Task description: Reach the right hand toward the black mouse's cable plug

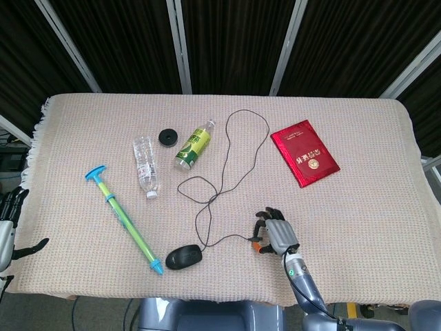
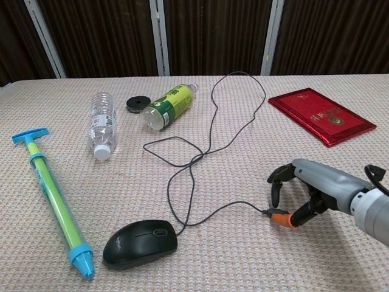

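The black mouse [image 1: 184, 258] [image 2: 140, 243] lies near the table's front edge. Its thin cable [image 1: 227, 158] [image 2: 213, 121] loops toward the back and returns to the plug [image 1: 253, 240] [image 2: 267, 212] at front right. My right hand [image 1: 277, 233] [image 2: 310, 188] is right at the plug, fingers curved down over it and apart. Its orange thumb tip [image 2: 282, 218] sits against the plug's end. No firm grip shows. My left hand [image 1: 10, 221] hangs off the table's left edge, fingers spread and holding nothing.
A red booklet [image 1: 304, 152] [image 2: 321, 115] lies at back right. A green-labelled bottle [image 1: 193, 145], a clear bottle [image 1: 145, 165] and a black cap [image 1: 166, 137] lie at back left. A blue and green pump tube [image 1: 124, 219] lies left of the mouse.
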